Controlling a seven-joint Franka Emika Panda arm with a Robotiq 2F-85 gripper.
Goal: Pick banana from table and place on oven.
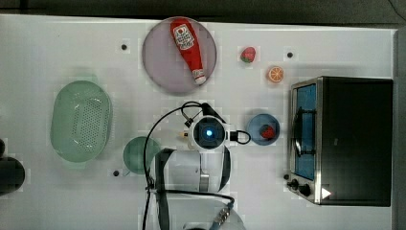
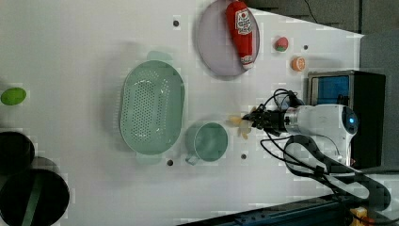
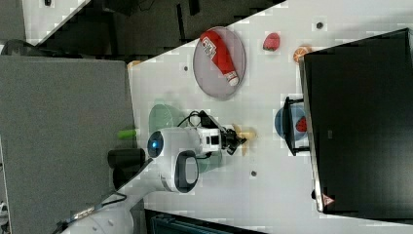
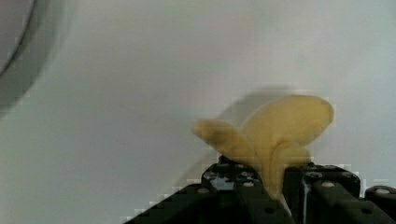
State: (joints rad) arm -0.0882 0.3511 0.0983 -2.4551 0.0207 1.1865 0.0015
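Pinching the banana (image 4: 275,135) between them, the jaws of the arm's grasping end (image 4: 275,196) are pressed on its peel end in the wrist view, with the fruit's pale tip and one flap sticking out past the black fingers (image 4: 252,198) over the white bench (image 4: 116,116); in the left view the banana (image 2: 240,123) shows at the jaws' tip, just beside the green cup (image 2: 209,141) and near the middle of the bench (image 2: 70,56); in the right view the banana (image 3: 245,134) sits between the wrist and the blue bowl (image 3: 285,122); whether it touches the bench or hangs just off it cannot be told; the oven (image 1: 354,139) stands at the bench edge on the top view's right, its glass door facing the blue bowl (image 1: 256,127), which carries a strawberry (image 1: 268,132); a ketchup bottle (image 1: 189,48) lies on a round grey plate (image 1: 158,62) toward the far edge in the top view, with another strawberry (image 1: 247,54) and an orange slice (image 1: 275,74) beside it; a green colander (image 1: 81,120) rests near the edge on the top view's left
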